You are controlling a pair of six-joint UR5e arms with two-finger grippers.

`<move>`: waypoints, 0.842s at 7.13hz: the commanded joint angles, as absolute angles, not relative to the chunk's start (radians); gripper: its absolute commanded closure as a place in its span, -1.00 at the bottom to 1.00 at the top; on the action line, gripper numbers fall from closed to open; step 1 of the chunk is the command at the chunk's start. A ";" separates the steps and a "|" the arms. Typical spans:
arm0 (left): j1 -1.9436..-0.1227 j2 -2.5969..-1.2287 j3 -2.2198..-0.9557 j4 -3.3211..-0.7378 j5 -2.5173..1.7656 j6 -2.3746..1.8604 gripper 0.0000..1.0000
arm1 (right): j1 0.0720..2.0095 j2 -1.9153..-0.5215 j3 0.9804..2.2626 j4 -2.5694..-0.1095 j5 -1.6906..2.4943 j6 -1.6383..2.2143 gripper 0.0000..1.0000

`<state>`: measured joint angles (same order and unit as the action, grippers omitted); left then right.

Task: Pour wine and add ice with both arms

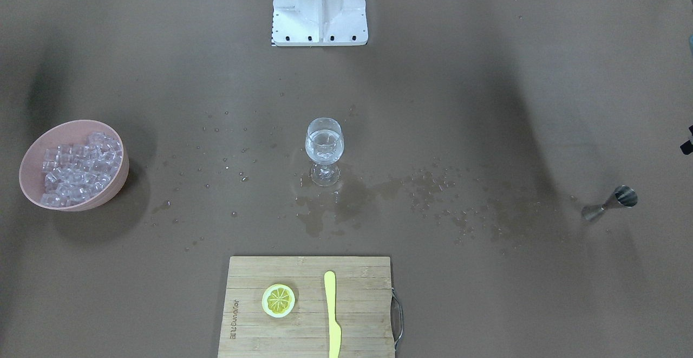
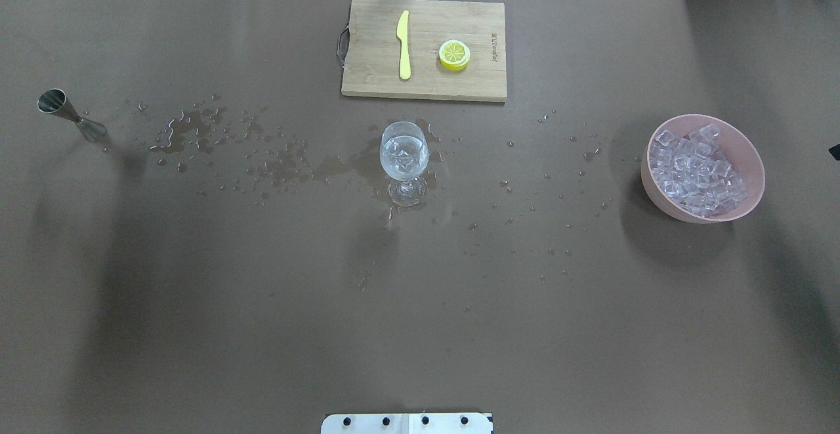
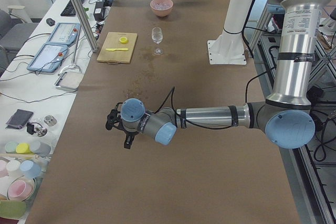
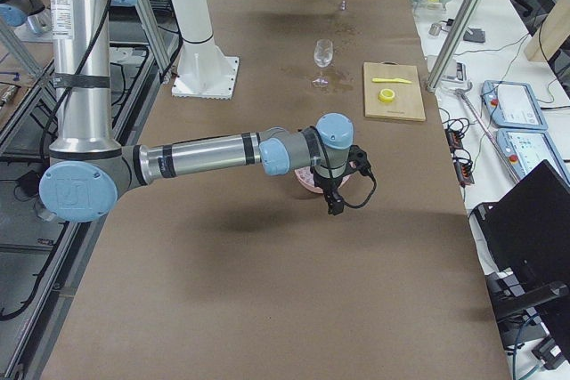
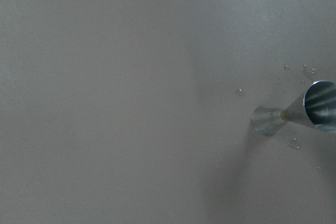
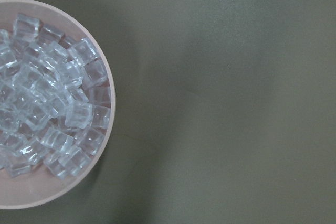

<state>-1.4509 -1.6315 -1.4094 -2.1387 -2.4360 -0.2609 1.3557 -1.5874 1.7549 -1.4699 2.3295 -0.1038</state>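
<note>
A stemmed wine glass stands mid-table and holds clear wine with a few ice cubes in it. A pink bowl full of ice sits on my right side; it also shows in the right wrist view. A steel jigger stands far on my left, and the left wrist view shows it from above. My left gripper hovers past the jigger. My right gripper hovers beside the bowl. Both grippers are open.
A bamboo cutting board at the far edge carries a yellow lemon slice and a yellow knife. Spilled drops and wet patches spread around the glass towards the jigger. The white base stands at the near edge.
</note>
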 commanded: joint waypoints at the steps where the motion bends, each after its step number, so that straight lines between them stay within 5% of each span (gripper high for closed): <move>1: -1.454 -1.623 -1.405 -2.129 -2.434 -0.256 -0.96 | 1.356 -1.572 1.733 -1.467 2.329 -0.104 -1.00; 6: -1.453 -1.592 -1.408 -2.134 -2.425 -0.258 -0.96 | 1.356 -1.566 1.717 -1.466 2.330 -0.101 -1.00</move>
<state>-1.4524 -1.5928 -1.4101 -2.1345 -2.4265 -0.2559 1.3560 -1.5664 1.7207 -1.4673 2.3295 -0.1037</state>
